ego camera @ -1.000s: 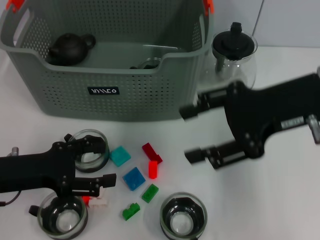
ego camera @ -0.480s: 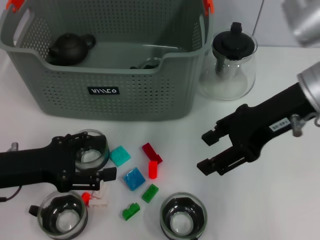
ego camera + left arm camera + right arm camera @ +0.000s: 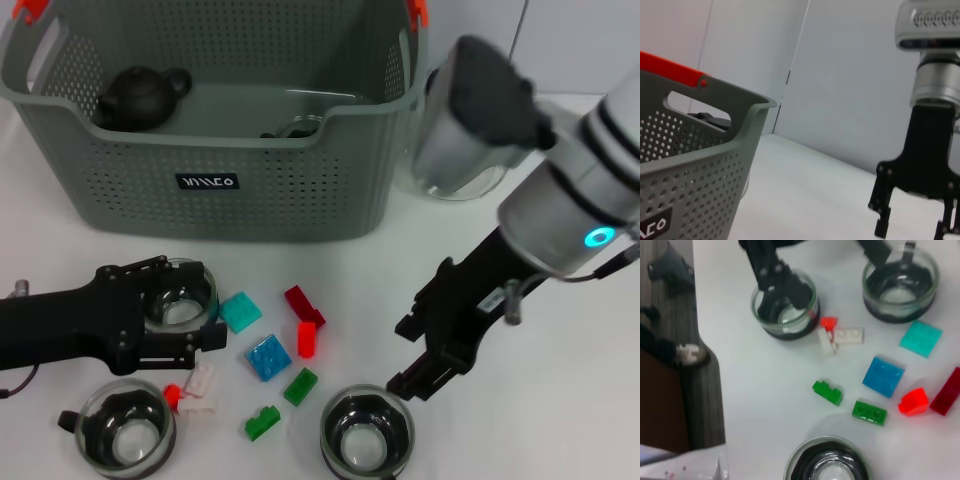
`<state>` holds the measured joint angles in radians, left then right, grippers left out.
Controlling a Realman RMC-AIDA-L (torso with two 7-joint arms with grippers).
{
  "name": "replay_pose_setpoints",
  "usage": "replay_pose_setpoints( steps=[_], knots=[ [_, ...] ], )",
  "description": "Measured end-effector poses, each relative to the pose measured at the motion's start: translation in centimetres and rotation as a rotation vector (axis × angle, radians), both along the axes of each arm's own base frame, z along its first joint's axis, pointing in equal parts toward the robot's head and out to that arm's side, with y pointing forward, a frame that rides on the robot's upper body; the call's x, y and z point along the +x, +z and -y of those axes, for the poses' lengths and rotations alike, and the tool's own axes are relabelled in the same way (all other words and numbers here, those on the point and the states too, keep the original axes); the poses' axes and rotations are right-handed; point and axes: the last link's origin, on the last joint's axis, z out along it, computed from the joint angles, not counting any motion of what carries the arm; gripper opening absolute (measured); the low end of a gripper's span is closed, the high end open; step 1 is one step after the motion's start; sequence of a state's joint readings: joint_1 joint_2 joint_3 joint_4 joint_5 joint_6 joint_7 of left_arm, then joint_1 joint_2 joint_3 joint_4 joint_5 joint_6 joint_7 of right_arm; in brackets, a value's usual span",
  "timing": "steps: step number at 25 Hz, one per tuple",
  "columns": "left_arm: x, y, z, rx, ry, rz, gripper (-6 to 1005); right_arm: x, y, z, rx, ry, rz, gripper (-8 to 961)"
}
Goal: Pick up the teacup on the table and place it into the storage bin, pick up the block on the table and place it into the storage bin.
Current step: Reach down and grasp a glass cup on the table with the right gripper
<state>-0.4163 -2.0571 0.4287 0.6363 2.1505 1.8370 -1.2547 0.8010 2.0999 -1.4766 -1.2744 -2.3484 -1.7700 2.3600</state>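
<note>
Holds the spread, empty jaws of the left pincer well above a clear glass teacup with a dark base (image 3: 180, 298) on the white worktop (image 3: 560, 420), just in front of the large grey perforated storage bin (image 3: 200, 190). Hangs the right pincer (image 3: 398, 357), jaws apart and gripping nothing, just above a second glass teacup (image 3: 367, 432) at the near edge. Leaves the teal square block (image 3: 240, 311), blue block (image 3: 268, 357), two red blocks (image 3: 305, 320) and two green blocks (image 3: 299, 385) loose between the two pincers. Since a second ago, has kept the left pincer almost still above its teacup and brought the right pincer from beside the bin down towards the near teacup. Hides most of the glass teapot (image 3: 460, 175) behind the right arm; leaves the third teacup (image 3: 125, 435) in full view.
</note>
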Motion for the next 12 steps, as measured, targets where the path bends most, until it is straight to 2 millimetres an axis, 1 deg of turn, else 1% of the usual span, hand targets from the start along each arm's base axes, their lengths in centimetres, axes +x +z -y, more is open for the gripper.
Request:
replay_pose_setpoints(
  steps=[4,8,12],
  knots=[
    [-0.1,0.0,0.0,0.004,0.001,0.001,860,-0.3,-1.5,0.2,0.026,-0.009,0.032,727],
    [-0.1,-0.1,0.1,0.006,-0.002,0.001,858,0.0,-2.8,0.2,0.038,-0.027,0.064,706],
    [-0.1,-0.2,0.1,0.007,-0.003,0.002,857,0.3,-4.0,0.2,0.051,-0.018,0.095,708]
  ],
)
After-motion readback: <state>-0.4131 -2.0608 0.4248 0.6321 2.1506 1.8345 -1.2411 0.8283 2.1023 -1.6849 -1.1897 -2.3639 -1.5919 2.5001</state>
